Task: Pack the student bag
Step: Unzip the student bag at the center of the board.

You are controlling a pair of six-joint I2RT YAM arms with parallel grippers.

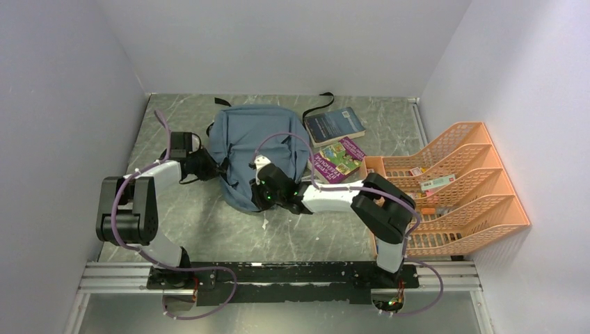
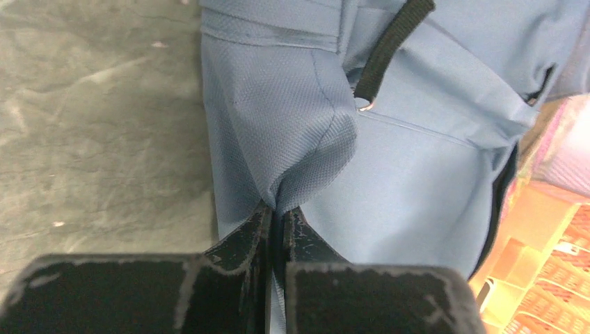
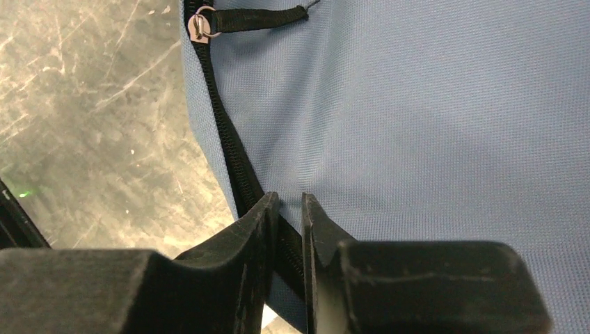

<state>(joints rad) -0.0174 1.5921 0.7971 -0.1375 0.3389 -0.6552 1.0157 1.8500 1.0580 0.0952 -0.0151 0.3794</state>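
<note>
The student bag [image 1: 254, 142] is lying flat on the grey marbled tabletop [image 1: 195, 229], around the middle and toward the far wall, with both arms reaching in at it.

The left end effector [image 1: 222, 169] is at the bag's left edge. In the left wrist view [image 2: 278, 212] it's closed right up on a pinched fold of the blue fabric [image 2: 306, 153], which bunches into a little peak above the fingertips. There's also a black strap [image 2: 389, 49] with a small metal ring at its end just past that fold.

The right end effector [image 1: 263, 200] is at the near edge of the bag. In its wrist view [image 3: 289, 202] the jaws are only a sliver apart and the black zipper [image 3: 222, 125] at the bag's edge runs down between them. I honestly can't tell if it's actually clamped on it or just straddling it. The zipper pull [image 3: 200, 24] is further up that same line, well apart from the fingertips.

Just right of the bag are two books: a dark blue one [image 1: 335, 126] further back and a colourful purple one [image 1: 339, 158] nearer. Right of those, against the right wall, is an orange mesh tray rack [image 1: 456, 136] with a few small items [image 1: 437, 182] in its compartments; they're too small to make out.
</note>
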